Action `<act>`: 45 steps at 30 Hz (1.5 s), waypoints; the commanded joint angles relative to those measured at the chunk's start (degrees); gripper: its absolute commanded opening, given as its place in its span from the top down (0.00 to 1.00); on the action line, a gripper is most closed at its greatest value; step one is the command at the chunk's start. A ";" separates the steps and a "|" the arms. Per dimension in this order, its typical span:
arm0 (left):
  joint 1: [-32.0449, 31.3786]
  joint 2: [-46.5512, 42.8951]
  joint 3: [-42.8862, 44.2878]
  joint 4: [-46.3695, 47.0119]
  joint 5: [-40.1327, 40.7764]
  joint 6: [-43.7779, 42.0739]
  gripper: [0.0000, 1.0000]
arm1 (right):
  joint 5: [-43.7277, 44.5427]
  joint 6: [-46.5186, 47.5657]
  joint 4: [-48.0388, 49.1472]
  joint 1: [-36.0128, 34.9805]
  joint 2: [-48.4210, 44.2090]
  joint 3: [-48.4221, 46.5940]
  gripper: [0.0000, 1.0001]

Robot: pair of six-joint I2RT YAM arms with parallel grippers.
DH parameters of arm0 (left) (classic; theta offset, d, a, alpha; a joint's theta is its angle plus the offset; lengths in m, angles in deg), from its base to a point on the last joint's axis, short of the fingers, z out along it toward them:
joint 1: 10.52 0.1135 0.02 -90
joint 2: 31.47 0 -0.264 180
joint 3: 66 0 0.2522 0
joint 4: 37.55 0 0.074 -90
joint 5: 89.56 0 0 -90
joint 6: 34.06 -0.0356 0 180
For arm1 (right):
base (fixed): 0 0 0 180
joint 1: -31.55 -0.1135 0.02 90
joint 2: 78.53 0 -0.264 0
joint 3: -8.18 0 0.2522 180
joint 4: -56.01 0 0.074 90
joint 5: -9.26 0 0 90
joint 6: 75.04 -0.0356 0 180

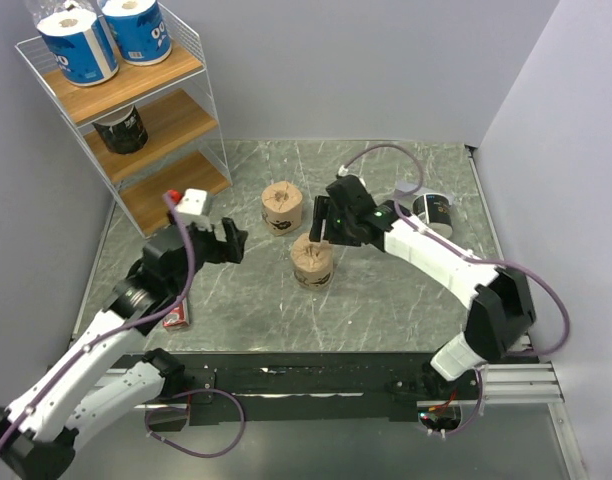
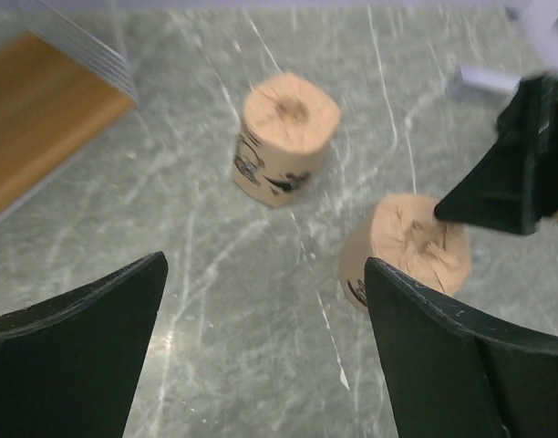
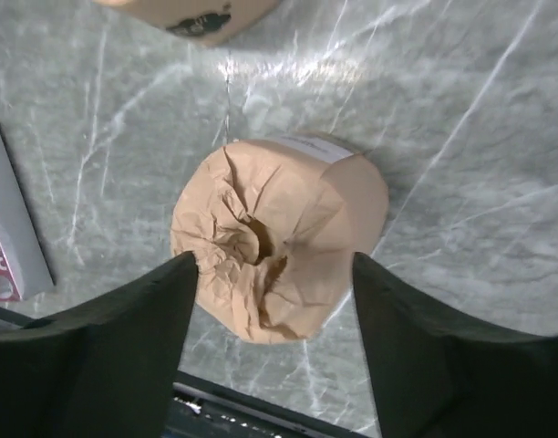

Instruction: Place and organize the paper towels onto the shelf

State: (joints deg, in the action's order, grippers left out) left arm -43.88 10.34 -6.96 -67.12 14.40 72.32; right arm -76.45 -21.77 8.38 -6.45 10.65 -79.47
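Under the spread right hand (image 3: 272, 269): tan roll (image 3: 329, 205), probably light, squashy; pinch sides gently. Left hand (image 2: 265, 265) spread, empty.

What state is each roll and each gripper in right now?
Left blue-wrapped white roll: upright on white wire shelf's top board.
Right blue-wrapped white roll: upright beside it.
Shelved black-wrapped roll: upright, middle board.
Other black-wrapped roll: on grey marble table, far right.
Far tan-brown roll: upright on table, free.
Near tan-brown roll: upright below right gripper's fingers.
Right gripper: open.
Left gripper: open, empty.
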 commanded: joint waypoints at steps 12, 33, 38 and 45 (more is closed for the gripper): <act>-13.29 26.65 19.40 -8.18 -9.66 -8.91 0.08 | 8.01 12.20 13.47 3.46 -49.15 20.44 0.18; -23.76 49.86 30.13 -6.43 -5.96 -11.99 0.09 | 10.73 14.41 8.12 3.46 -63.96 21.33 0.15; -23.76 55.40 33.73 -8.35 -3.15 -12.78 0.10 | 10.56 14.58 8.03 3.37 -63.61 20.98 0.14; -23.68 60.24 35.50 -10.29 -2.01 -10.58 0.17 | 9.42 14.05 7.77 3.46 -64.93 22.21 0.13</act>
State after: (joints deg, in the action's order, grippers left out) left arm -67.49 69.76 27.29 -76.76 10.49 61.05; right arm -66.87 -7.96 15.83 -3.17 -53.34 -58.14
